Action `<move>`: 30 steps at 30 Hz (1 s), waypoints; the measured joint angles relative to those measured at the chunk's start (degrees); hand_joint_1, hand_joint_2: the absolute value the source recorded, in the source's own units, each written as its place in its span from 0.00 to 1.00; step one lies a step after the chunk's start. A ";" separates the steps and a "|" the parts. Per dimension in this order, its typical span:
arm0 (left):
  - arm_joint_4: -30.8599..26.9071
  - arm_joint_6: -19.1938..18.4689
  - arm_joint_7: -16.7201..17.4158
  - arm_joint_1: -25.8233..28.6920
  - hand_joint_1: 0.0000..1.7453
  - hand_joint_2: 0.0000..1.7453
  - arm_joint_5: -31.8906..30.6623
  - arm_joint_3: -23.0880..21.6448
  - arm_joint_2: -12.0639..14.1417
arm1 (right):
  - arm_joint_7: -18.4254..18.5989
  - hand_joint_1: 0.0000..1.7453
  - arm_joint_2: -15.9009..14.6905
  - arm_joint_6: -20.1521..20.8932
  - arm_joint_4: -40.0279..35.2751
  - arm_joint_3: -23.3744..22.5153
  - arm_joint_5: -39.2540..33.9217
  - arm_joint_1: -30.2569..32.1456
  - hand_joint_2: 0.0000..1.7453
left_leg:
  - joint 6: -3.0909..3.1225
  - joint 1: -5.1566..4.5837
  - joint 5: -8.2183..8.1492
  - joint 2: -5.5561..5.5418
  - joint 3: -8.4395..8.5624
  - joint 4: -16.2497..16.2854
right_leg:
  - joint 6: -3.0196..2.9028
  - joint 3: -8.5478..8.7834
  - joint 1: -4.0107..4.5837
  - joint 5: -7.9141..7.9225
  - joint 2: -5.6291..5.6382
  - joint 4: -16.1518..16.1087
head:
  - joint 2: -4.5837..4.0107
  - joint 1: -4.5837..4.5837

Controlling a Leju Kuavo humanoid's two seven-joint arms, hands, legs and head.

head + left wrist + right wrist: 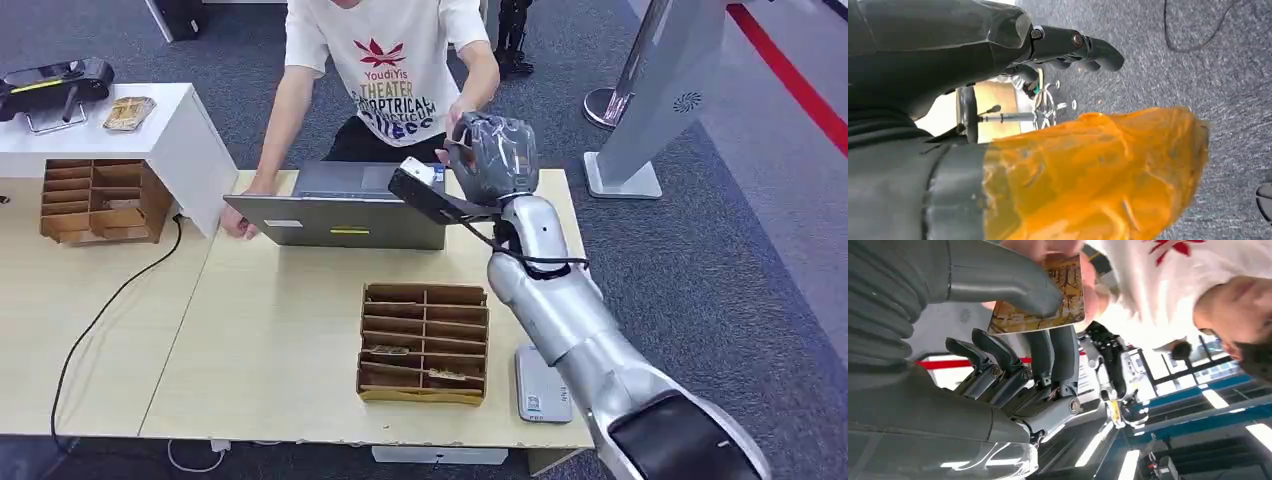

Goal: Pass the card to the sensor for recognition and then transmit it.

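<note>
Card [1048, 305] pinched between right hand [1013, 340] thumb and fingers, raised toward person [385, 70], whose hand [1088, 285] touches it | handover apparently underway, release left | card flat, gold-brown, patterned; hand grey, ribbed | left hand [1068, 47] holds nothing, fingers loosely curled

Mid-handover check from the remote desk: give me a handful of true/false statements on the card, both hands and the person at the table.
1. The right hand pinches the card between thumb and fingers. True.
2. The person's hand touches the card. True.
3. The card lies in the cardboard organizer on the table. False: it is up in the right hand, near the person behind the laptop.
4. The left hand holds a second card. False: nothing is in it; its fingers are seen over grey carpet.
5. The person's other hand rests beside the laptop. True.
</note>
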 joint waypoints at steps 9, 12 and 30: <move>0.00 0.00 0.13 -0.14 0.00 0.00 -0.59 -0.92 -0.02 | 1.64 0.00 0.79 -1.69 7.50 -0.61 5.49 -2.24 1.00 | 0.00 0.00 0.00 0.00 0.00 0.00 | 0.00 0.00 0.00 0.00 0.00 0.00 | 0.00 0.02; 0.00 0.00 0.13 -0.14 0.00 0.00 -0.59 -1.05 -0.02 | 1.53 0.00 0.94 -2.25 8.45 -0.68 5.86 -2.32 1.00 | 0.00 0.00 0.00 0.00 0.00 0.00 | 0.00 0.00 0.00 0.00 0.00 0.00 | 0.00 0.02; 0.00 0.00 0.15 0.08 0.00 0.00 0.24 -1.38 -0.02 | -3.69 0.00 2.14 -6.78 4.55 -4.72 1.14 0.99 1.00 | 0.00 0.00 0.00 0.00 -0.01 0.00 | 0.00 -0.02 0.00 0.00 0.00 0.00 | 0.00 0.00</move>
